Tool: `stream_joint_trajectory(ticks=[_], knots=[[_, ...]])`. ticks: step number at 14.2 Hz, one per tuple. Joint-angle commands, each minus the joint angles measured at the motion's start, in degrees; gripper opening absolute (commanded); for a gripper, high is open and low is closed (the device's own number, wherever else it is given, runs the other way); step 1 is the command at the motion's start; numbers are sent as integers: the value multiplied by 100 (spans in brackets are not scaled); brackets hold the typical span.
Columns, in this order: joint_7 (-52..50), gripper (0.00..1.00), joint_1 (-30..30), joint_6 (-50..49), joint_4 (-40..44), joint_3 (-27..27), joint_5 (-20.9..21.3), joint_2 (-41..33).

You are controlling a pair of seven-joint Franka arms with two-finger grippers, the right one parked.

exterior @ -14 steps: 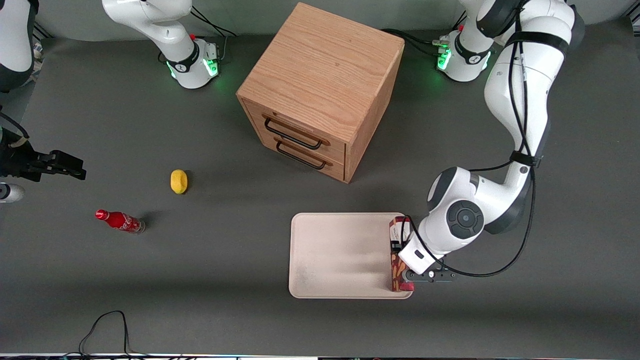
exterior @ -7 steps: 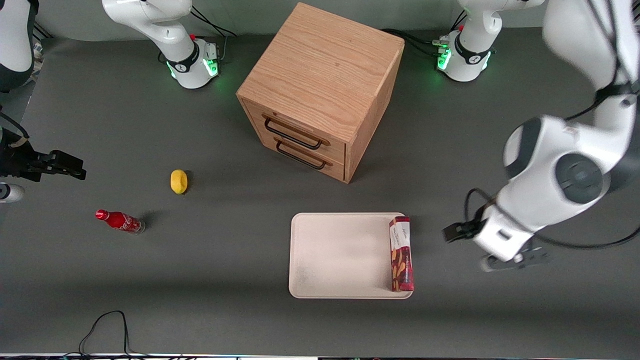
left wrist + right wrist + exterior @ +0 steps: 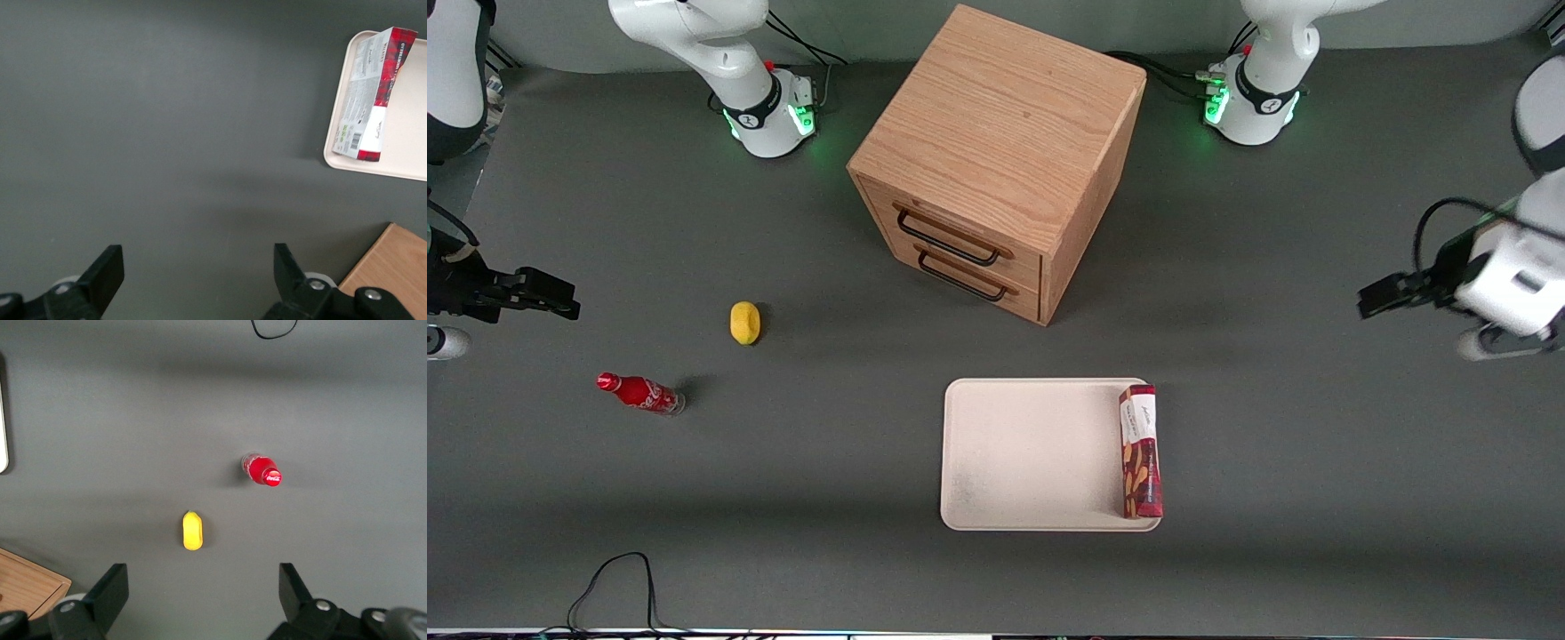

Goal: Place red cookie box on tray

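Nearest the front camera you have the tray [image 3: 1032, 453], and the red cookie box [image 3: 1140, 452] stands on its long narrow side on it, along the short edge toward the working arm's end of the table, its white label end pointing away from the front camera. From the front you read only the box's red top with cookie pictures; the left wrist view gives you the tray [image 3: 408, 133] cut off by the frame edge and the red cookie box [image 3: 369, 100] leaning against the rim, showing a pale printed panel that the front view does not show.

Farther from the front camera, well apart from the tray, the gripper [image 3: 1427, 316] hangs over bare table at the working arm's end; the arm carrying it runs out of frame. In the left wrist view the gripper [image 3: 198, 270] has its fingers [image 3: 103, 272] spread wide with nothing between them, so it has let go.

Toward the parked arm's end lie a small red bottle [image 3: 640, 393] and a yellow object [image 3: 745, 322], too small to identify. Farthest stands the wooden drawer cabinet [image 3: 996, 160], both drawers closed; the left wrist view catches only a corner of it.
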Motion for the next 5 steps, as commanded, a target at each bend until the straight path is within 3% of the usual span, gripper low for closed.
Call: stream_joint_trajectory(ticks=[1, 5], knots=[[347, 100, 297, -205, -675, -1, -187, -803], [604, 100, 509, -541, -666, 26, -187, -1006]])
